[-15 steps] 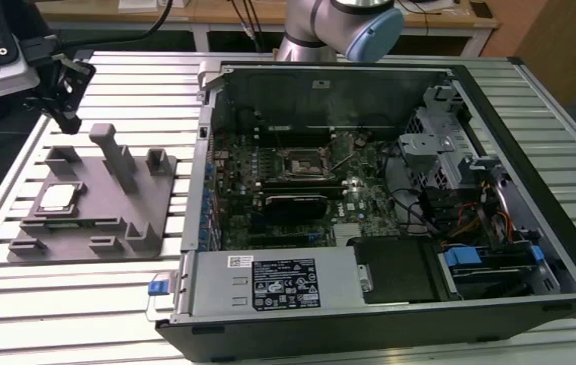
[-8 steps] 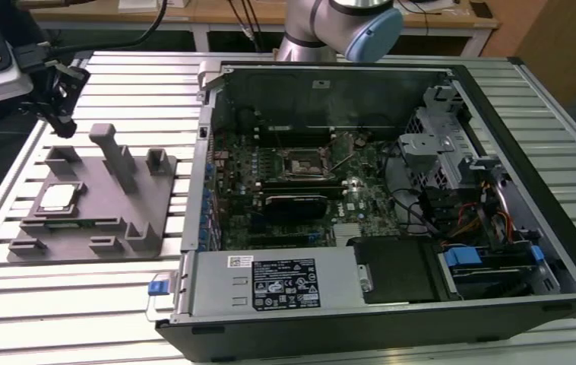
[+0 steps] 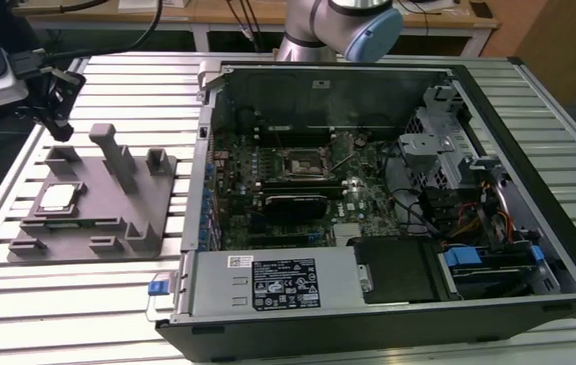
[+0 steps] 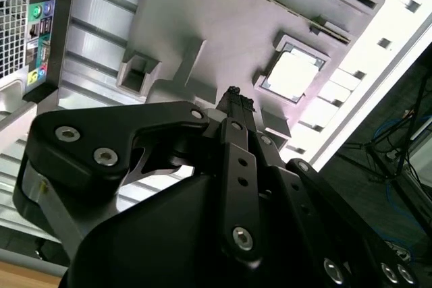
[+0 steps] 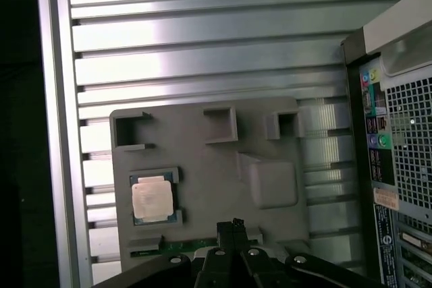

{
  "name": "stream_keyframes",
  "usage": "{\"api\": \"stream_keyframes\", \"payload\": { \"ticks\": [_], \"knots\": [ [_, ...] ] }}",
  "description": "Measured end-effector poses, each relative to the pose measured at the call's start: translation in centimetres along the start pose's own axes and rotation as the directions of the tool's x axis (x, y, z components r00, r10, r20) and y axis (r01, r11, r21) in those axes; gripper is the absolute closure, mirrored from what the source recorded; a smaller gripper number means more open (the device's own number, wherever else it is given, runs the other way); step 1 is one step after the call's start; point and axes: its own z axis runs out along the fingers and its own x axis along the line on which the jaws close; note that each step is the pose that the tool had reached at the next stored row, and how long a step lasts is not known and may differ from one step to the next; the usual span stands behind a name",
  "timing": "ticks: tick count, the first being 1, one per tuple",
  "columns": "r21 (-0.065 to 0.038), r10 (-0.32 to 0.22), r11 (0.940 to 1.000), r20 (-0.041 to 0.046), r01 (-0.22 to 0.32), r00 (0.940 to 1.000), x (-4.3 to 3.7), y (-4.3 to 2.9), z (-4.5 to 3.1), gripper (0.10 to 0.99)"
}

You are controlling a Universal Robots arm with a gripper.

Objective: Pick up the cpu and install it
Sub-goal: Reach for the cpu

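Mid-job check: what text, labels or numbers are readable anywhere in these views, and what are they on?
No text is legible.
On the power supply label: print too small to read.
On the white sticker near it: too small.
On the cpu top plate: faint marks, blurred.
On the case rear sticker: blurred.

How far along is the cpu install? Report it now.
Nothing looks done: the cpu lies in its grey holder. In hand: nothing; the gripper hangs shut above the holder, off the cpu. Left: pickup and seating in the motherboard socket.
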Motion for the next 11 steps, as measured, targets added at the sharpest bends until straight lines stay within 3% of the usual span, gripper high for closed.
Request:
{"api": "stream_keyframes", "payload": {
  "ticks": [11],
  "knots": [
    [0.0, 0.003, 1.0, 0.0001, -0.003, 1.0, 1.57, -0.21, 1.48, 0.98]
  ]
}}
